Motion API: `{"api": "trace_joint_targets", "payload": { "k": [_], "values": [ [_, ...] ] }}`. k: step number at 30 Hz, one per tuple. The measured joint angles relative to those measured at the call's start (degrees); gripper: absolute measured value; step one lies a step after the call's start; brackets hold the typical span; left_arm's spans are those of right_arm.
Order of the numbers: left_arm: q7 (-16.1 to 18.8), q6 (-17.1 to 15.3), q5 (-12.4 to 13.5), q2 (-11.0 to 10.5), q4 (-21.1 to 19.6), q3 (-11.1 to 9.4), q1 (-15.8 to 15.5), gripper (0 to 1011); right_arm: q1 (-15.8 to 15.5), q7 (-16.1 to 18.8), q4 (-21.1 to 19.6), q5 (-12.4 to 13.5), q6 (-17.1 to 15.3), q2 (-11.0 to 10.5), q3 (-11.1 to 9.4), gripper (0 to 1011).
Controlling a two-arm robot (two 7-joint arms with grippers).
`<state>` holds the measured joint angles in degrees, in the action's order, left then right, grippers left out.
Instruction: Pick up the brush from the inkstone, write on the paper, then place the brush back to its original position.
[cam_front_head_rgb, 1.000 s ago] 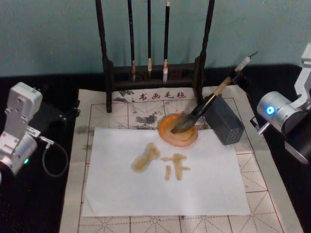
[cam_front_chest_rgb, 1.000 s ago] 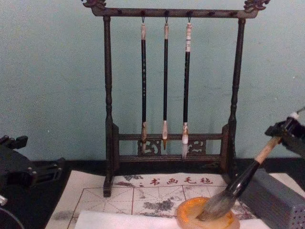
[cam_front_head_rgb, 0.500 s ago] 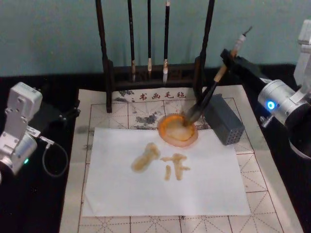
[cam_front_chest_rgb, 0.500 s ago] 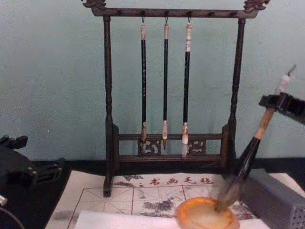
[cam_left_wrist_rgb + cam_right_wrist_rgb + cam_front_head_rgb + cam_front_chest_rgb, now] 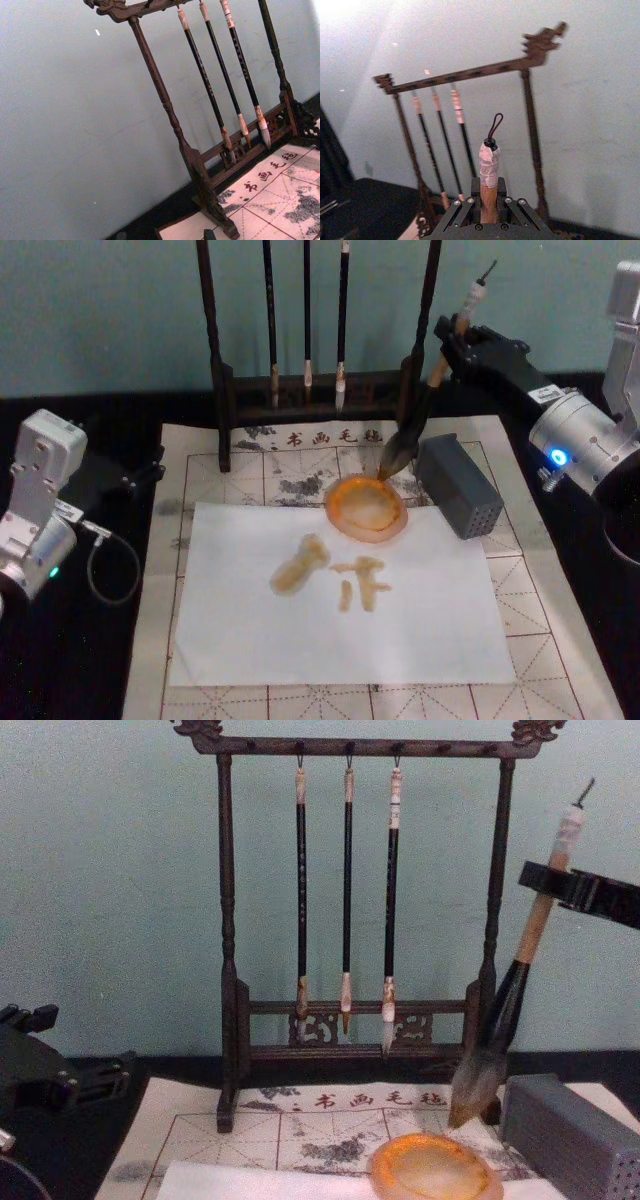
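Wall (image 5: 100,310): teal.
Change: brush (image 5: 414,426) lay in the inkstone (image 5: 337,506); now lifted, tip over its 1 o'clock rim.
Right gripper (image 5: 449,336): squeezing the handle up high.
Left gripper (image 5: 122,476): parked at 9 o'clock.

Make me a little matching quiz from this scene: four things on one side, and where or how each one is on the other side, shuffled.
1 brush
2 inkstone
3 paper
4 thin brushes

A hanging on the wooden rack
B marked with tan strokes
C held aloft by the right gripper
D orange, at the paper's far edge

Pairs: 1-C, 2-D, 3-B, 4-A
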<state>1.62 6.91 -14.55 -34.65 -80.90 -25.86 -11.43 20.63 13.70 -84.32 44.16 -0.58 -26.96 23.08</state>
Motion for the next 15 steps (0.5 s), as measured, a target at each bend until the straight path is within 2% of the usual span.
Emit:
{"api": "trace_joint_targets", "payload": {
  "k": [7,10,15],
  "values": [
    [0.0,0.0,0.0,0.0,0.0,0.0,0.0,1001,-1.2,3.2,-2.2,-3.4,2.9,-1.1,0.7,198],
    [0.0,0.0,0.0,0.0,0.0,0.0,0.0,1001,-2.1,5.8,-3.2,-5.4,5.4,-2.0,1.1,198],
    [0.0,0.0,0.0,0.0,0.0,0.0,0.0,1001,-3.2,9.0,-4.4,-6.9,7.8,-2.9,1.1,198]
  ]
}}
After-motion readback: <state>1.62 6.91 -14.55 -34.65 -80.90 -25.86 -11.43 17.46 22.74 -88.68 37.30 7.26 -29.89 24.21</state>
